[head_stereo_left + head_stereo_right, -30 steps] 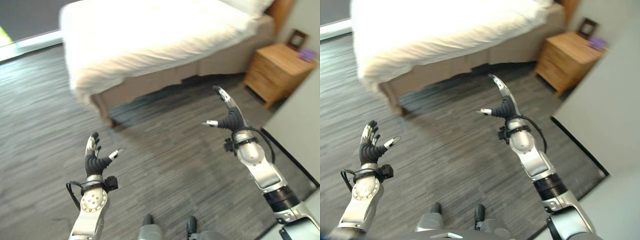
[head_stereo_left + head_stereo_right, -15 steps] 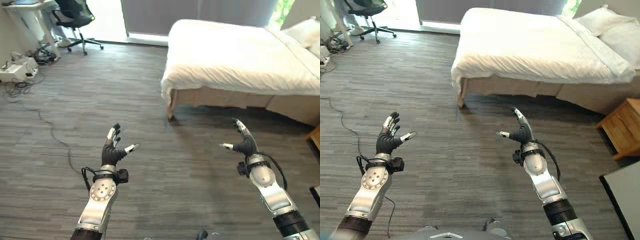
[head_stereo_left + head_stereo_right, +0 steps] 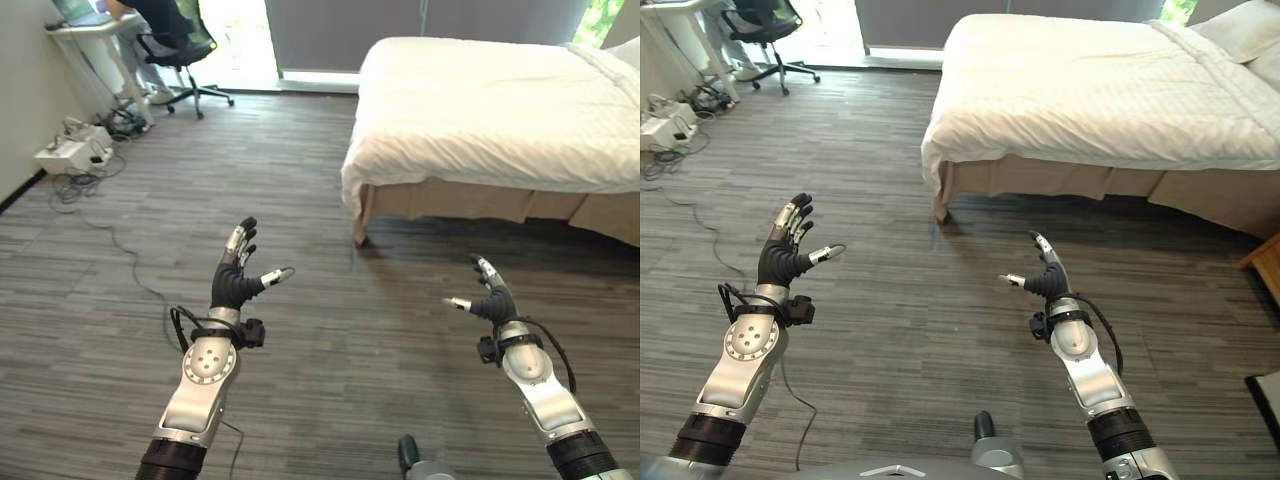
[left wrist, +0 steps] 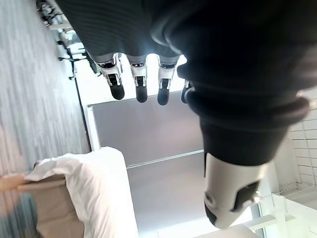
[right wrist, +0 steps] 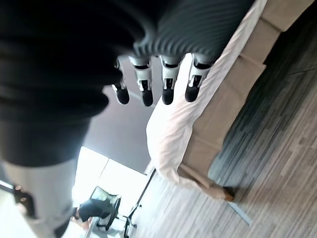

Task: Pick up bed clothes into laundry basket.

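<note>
A bed under a white sheet point(image 3: 490, 110) stands at the back right, its corner leg point(image 3: 941, 211) on the wood floor. The same white sheet point(image 5: 171, 119) hangs over the bed's edge in the right wrist view. My left hand point(image 3: 235, 285) is raised over bare floor left of the bed, fingers straight and spread, holding nothing. My right hand point(image 3: 1048, 280) hovers in front of the bed's near side, open and empty too. Both hands are well short of the bed.
A black office chair point(image 3: 180, 50) and a desk point(image 3: 80, 30) stand at the back left, with a person seated there. A white box and loose cables point(image 3: 75, 160) lie on the floor by the left wall. A wooden nightstand edge point(image 3: 1265, 265) shows at right.
The camera has swung left and then slightly further left, so the bed slid to the right and the desk corner came into view. Both hands stay raised and open.
</note>
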